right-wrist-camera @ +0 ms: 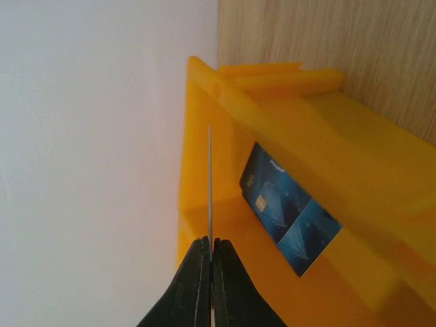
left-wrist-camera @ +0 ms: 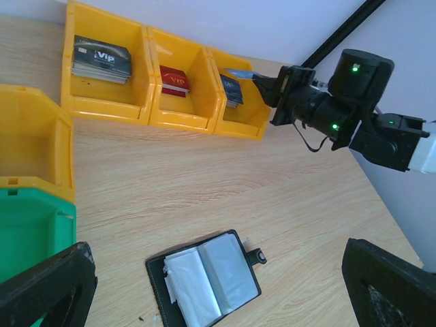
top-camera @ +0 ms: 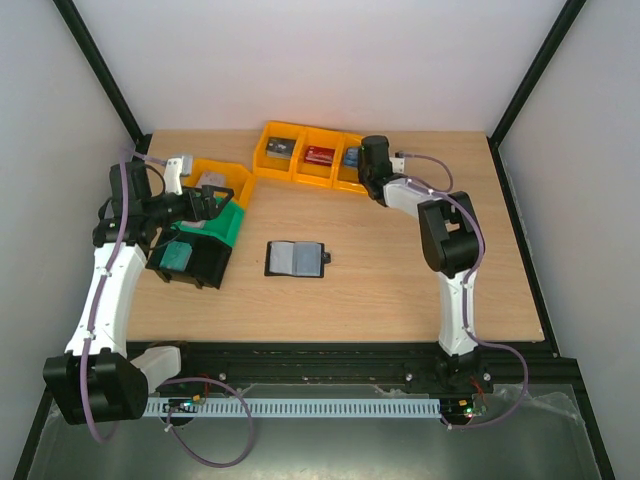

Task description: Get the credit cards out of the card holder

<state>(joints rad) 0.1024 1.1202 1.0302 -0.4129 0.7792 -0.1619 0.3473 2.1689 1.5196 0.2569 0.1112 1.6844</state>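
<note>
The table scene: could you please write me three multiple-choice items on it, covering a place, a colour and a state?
1. Where does the card holder lie?
A. in a green bin
B. open on the bare table
C. in a yellow bin

2. What colour is the top card in the middle yellow bin?
A. white
B. green
C. red

3. How is the right end effector?
A. shut on a thin card
B. open and empty
C. out of view

Answers:
1 B: it lies spread open on the table, outside every bin.
2 C: a red face shows inside that bin.
3 A: the right wrist view shows the thin card clamped edge-on in it.
</note>
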